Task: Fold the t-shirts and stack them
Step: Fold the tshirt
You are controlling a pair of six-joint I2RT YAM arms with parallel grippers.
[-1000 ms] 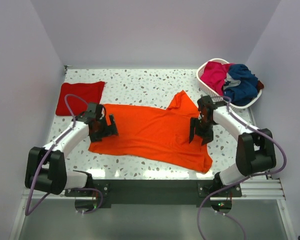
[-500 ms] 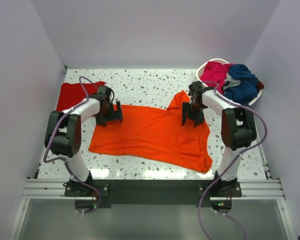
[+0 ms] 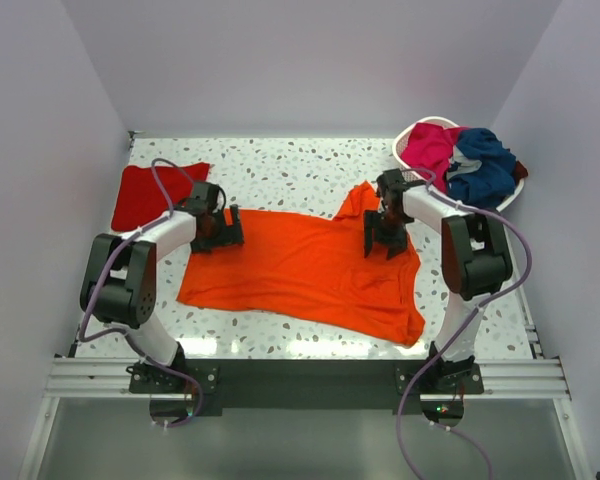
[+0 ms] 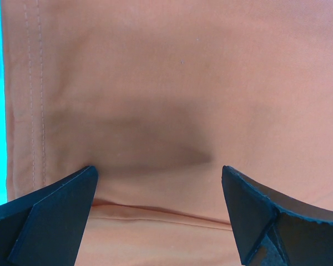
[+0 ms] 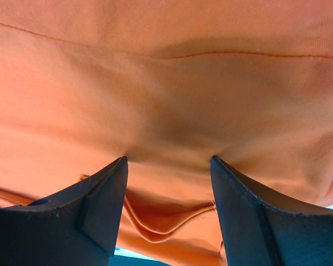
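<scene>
The large bright orange t-shirt (image 3: 300, 265) lies spread across the table's middle, one sleeve poking up at the back. My left gripper (image 3: 220, 232) is open, its tips pressed down on the shirt's left edge; the left wrist view shows orange cloth (image 4: 172, 100) with a hem fold between the spread fingers (image 4: 55, 210). My right gripper (image 3: 385, 238) is open, tips down on the shirt's right shoulder; the right wrist view shows a cloth fold (image 5: 166, 221) bulging between the fingers (image 5: 100, 205). A folded darker red t-shirt (image 3: 158, 193) lies at the back left.
A white basket (image 3: 412, 172) at the back right holds a magenta tee (image 3: 430, 150) and a navy tee (image 3: 485, 165). The speckled table (image 3: 280, 165) is walled on three sides.
Both arms moved a little further back over the shirt to its far corners. Over the last half second they only lowered onto the cloth. The shirt has barely shifted.
</scene>
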